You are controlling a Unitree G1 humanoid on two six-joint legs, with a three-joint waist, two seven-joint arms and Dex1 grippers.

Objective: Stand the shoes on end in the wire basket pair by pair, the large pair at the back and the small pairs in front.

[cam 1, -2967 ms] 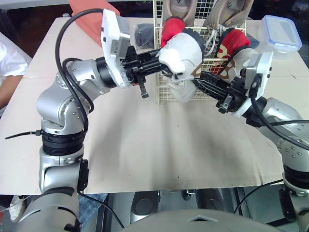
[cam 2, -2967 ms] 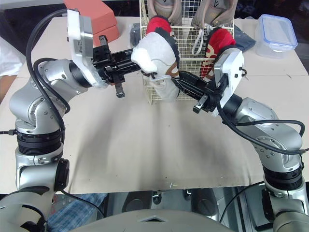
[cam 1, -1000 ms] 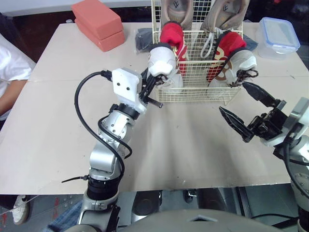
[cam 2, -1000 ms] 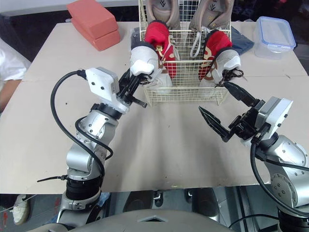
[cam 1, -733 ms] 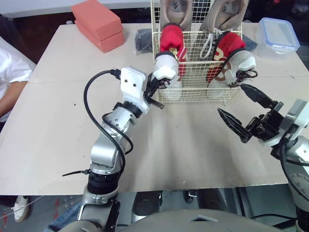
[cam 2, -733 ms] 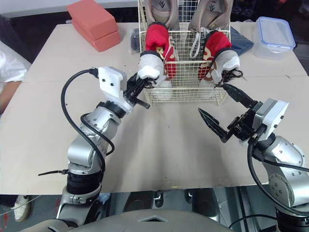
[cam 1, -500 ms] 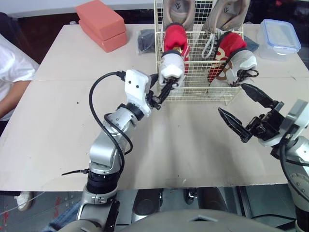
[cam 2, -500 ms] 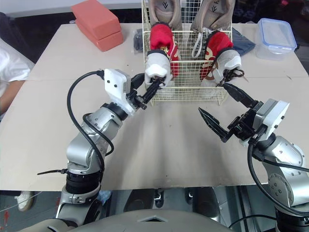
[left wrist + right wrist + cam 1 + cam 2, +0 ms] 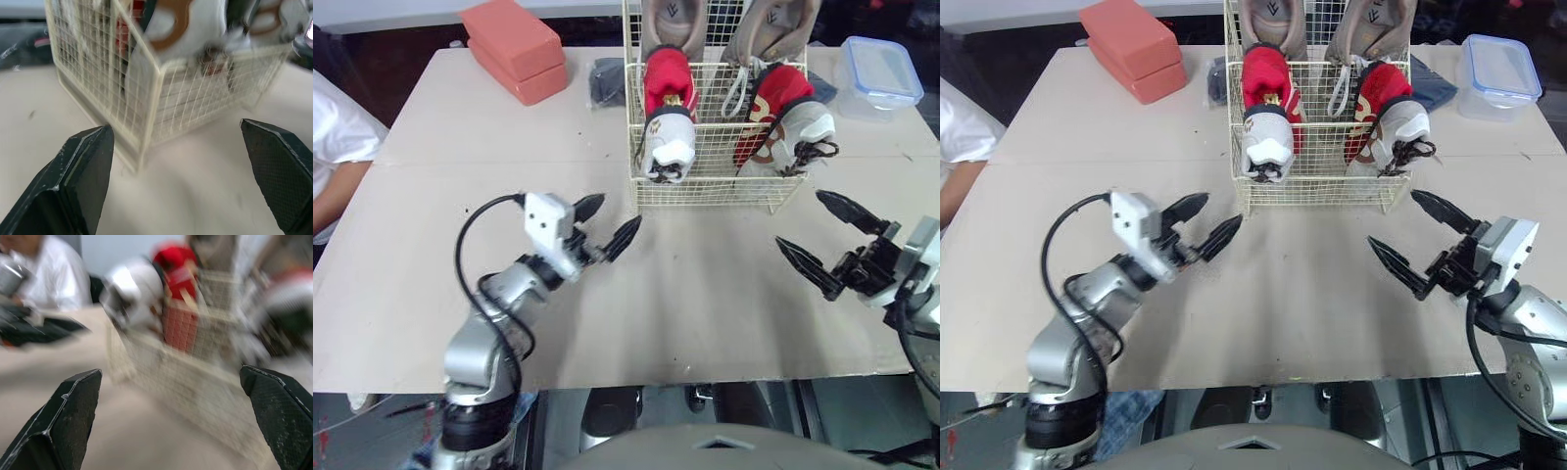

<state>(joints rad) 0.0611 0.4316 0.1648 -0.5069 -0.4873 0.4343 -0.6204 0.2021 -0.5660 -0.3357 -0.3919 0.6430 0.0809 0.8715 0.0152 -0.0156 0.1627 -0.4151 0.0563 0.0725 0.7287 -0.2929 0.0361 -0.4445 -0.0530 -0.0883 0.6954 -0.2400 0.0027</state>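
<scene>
Now, with left gripper (image 9: 619,211) and right gripper (image 9: 799,218) both spread wide, empty, just in front of the wire basket (image 9: 705,202), back off low without clipping it and verify small pairs (image 9: 668,147) on end in front, large pair (image 9: 668,20) behind.

Cropped by the top edge in the head views: the large beige pair (image 9: 672,20) at the back of the wire basket (image 9: 705,194). Half hidden behind the basket, a dark cloth (image 9: 604,80). Cut by the left edge, a person's white sleeve (image 9: 331,137). Smeared to a blur in the right wrist view, the small shoes (image 9: 134,293).
</scene>
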